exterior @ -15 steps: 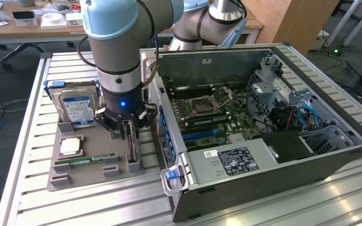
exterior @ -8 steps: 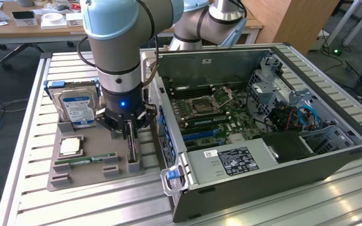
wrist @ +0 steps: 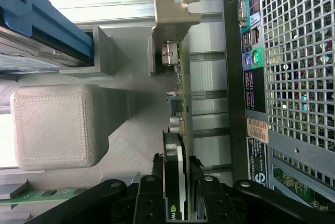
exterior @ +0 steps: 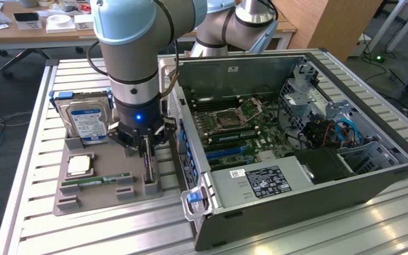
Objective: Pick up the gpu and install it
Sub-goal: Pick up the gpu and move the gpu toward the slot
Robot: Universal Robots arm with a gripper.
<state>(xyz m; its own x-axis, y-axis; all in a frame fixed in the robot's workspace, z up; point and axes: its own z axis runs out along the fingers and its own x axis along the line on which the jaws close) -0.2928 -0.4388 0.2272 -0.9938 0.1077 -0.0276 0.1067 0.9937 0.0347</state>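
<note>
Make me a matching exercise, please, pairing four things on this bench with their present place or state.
Things:
1. gpu
2. hard drive
3. RAM stick
4. computer case

States:
A. standing on its long edge in the grey holder
B. side open, motherboard showing
C. standing on edge, clamped by the pincer
D. upright, blue label facing out

Pairs: 1-C; 2-D; 3-A; 4-B

Wooden desk [exterior: 6, 36] and cabinet [exterior: 331, 21] stand on dark carpet [exterior: 13, 85].
</note>
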